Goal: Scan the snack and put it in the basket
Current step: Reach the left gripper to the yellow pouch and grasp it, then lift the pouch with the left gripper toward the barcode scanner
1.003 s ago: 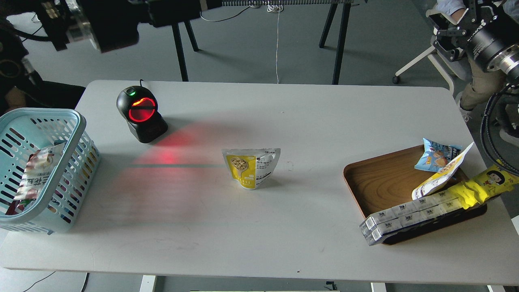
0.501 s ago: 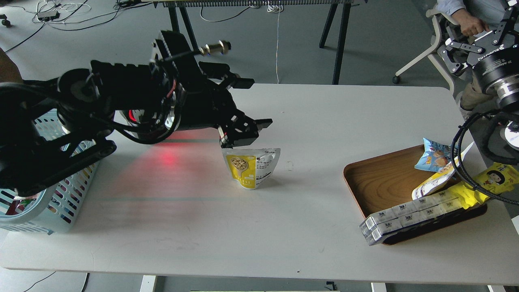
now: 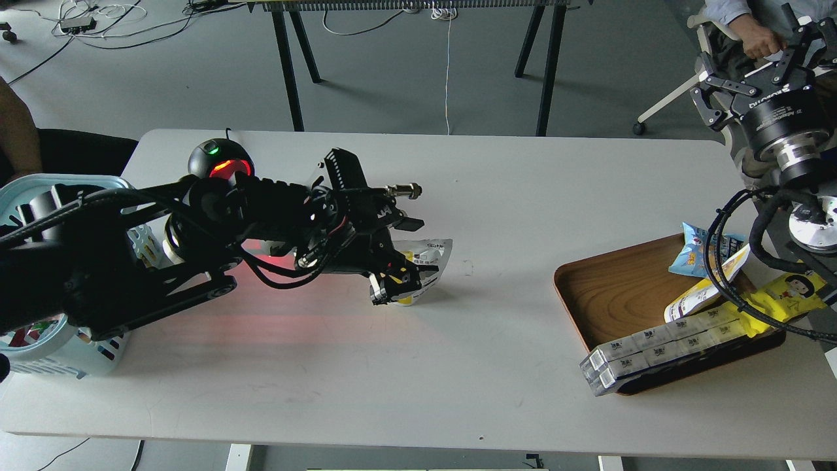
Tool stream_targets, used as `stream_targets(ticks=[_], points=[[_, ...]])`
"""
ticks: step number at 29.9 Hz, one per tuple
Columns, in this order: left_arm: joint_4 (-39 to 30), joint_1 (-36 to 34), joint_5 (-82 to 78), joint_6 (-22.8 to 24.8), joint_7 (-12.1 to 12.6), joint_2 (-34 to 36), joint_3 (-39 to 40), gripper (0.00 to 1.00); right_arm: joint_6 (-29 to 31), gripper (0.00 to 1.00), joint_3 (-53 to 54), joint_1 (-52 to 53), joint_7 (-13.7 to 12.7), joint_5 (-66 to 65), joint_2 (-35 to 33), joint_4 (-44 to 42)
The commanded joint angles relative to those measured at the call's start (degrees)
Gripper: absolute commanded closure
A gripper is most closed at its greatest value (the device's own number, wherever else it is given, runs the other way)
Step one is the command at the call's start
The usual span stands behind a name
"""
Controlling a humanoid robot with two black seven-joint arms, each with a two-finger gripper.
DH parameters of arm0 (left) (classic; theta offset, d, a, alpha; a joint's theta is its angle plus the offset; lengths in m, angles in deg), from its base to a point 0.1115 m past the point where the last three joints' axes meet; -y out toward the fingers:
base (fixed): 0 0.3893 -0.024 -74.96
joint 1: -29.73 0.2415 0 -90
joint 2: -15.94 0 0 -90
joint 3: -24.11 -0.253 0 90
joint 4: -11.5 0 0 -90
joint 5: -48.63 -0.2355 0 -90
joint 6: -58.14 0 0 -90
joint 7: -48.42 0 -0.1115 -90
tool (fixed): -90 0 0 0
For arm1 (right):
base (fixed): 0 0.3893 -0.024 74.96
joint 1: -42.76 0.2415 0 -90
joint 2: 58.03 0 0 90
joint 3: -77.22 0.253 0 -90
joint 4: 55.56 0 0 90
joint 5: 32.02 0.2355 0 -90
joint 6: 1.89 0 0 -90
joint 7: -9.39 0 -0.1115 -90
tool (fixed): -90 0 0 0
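- At mid-frame, the snack (image 3: 428, 258) stood upright on the white surface (image 3: 458, 366), mostly hidden behind the left end effector (image 3: 400, 280).
- Its fingers were at the pouch's front, but whether they were spread or already pinching it could not be told; the dark parts overlapped.
- The pouch looked light, soft and crinkly, with a slick film; it would likely dent and tip easily.
- A hold across the flat upper seam, or across the body from both faces, seemed safest, with gentle pressure.
- The scanner (image 3: 221, 163) glowed red at upper left, and the basket (image 3: 98, 340) sat at the left edge, largely behind the arm.
- At upper right, the right end effector (image 3: 762, 62) hung off the surface with fingers spread, holding nothing.
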Motion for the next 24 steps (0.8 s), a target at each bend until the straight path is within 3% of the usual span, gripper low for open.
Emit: stream_targets(ticks=[1, 3, 7, 13, 18, 24], points=[[1.1, 0.5, 0.0, 0.0, 0.1, -0.5, -0.2, 0.50, -0.1, 0.04, 0.0, 0.2, 0.0, -0.1, 0.0, -0.1], [1.6, 0.6, 0.0, 0.0, 0.1, -0.8, -0.2, 0.55, -0.1, 0.04, 0.0, 0.1, 0.0, -0.1, 0.0, -0.1], [4.1, 0.6, 0.0, 0.0, 0.1, -0.9, -0.2, 0.77, -0.2, 0.04, 0.0, 0.1, 0.0, -0.3, 0.0, -0.1], [4.5, 0.5, 0.0, 0.0, 0.0, -0.7, -0.2, 0.94, -0.3, 0.04, 0.0, 0.1, 0.0, -0.3, 0.0, -0.1], [4.2, 0.5, 0.0, 0.0, -2.5, -0.4, -0.2, 1.00, -0.6, 0.04, -0.1, -0.1, 0.0, -0.4, 0.0, -0.2], [3.9, 0.4, 0.0, -0.2, -2.7, 0.1, 0.5, 1.00, -0.6, 0.04, -0.3, 0.1, 0.0, -0.4, 0.0, -0.3]])
